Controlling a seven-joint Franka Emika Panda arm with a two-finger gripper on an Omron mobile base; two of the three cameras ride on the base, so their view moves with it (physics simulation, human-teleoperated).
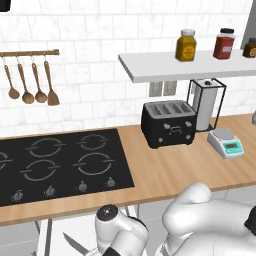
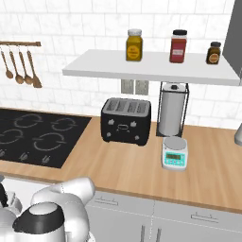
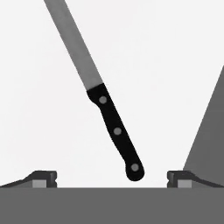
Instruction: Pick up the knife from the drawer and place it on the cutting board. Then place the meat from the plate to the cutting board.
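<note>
Two fingertips (image 3: 43,178) of end effector (image 3: 112,179) spread wide, released, flanking black handle end of knife (image 3: 114,129) on white drawer (image 3: 166,65) floor.

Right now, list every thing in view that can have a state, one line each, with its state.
gripper: open, fingers wide apart, holding nothing.
knife: lying flat in the drawer, handle end between the fingertips, not gripped.
drawer: pulled open, white inside showing.
toaster: upright on the counter, slots empty.
kitchen scale: pan empty.
jars: upright on the shelf, lids on.
wooden spoons: hanging from the rail.
</note>
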